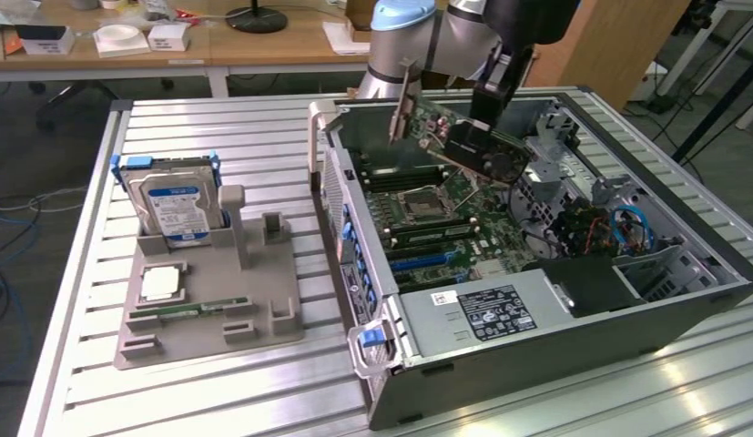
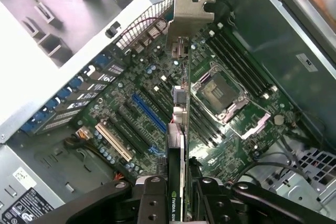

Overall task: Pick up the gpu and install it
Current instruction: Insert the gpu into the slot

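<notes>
The gpu (image 1: 471,141) hangs tilted in the air above the open computer case (image 1: 510,350), its pale metal bracket (image 1: 404,102) pointing toward the case's rear wall. My gripper (image 1: 495,89) comes down from above and is shut on the card's dark body. In the wrist view the gpu (image 2: 178,124) appears edge-on, its bracket (image 2: 190,10) at the far end. It hovers over the motherboard's expansion slots, beside the blue slot (image 2: 149,114). My gripper (image 2: 177,195) clamps the card from both sides.
The motherboard's bare CPU socket (image 2: 218,90) lies beside the card's line. A power supply (image 1: 485,314) fills the case's near end. On the exterior view's left a grey holder (image 1: 267,314) carries a hard drive (image 1: 176,205), a processor (image 1: 161,282) and a memory stick (image 1: 188,309).
</notes>
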{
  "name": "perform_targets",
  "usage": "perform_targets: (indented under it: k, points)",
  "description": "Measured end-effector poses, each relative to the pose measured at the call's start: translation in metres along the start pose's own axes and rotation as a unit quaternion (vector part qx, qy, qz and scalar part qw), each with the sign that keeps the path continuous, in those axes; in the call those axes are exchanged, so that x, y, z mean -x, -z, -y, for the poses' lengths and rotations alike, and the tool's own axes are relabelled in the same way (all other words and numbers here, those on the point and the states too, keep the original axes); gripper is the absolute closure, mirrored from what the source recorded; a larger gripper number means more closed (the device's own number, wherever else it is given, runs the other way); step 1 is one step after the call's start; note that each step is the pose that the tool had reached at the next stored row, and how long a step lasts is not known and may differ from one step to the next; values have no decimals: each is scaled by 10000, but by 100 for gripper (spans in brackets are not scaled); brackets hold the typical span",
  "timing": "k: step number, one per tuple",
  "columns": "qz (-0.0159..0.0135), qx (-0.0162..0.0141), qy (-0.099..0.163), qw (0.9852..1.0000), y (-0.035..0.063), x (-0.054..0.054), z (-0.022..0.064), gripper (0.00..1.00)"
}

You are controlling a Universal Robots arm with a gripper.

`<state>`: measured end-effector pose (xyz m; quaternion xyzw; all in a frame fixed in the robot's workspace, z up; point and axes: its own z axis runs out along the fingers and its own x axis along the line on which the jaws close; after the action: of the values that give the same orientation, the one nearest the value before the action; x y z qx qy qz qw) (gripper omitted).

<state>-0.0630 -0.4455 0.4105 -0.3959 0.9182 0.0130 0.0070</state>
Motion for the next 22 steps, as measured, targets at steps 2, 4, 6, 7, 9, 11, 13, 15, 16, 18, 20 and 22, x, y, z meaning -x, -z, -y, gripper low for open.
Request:
perform_targets:
  k: [2, 4, 6, 7, 9, 11, 13, 15, 16, 18, 20, 22]
  points:
    - [-2, 3, 107, 9999, -1, 1, 2, 74]
    - [-4, 5, 215, 9998, -3, 3, 4, 74]
    - [-6, 7, 322, 9995, -4, 5, 5, 74]
    - [-7, 9, 373, 9993, -5, 6, 6, 74]
    - [-9, 11, 476, 9989, -6, 7, 8, 74]
    - [-11, 14, 588, 9983, -8, 10, 11, 74]
    - [-13, 16, 706, 9975, -9, 13, 14, 74]
    - [-15, 19, 818, 9966, -11, 15, 16, 74]
    - [-16, 20, 875, 9962, -12, 16, 18, 74]
    - [-18, 23, 987, 9951, -14, 20, 22, 74]
    - [-20, 25, 1099, 9939, -15, 23, 25, 74]
    - [-22, 28, 1204, 9927, -17, 25, 27, 74]
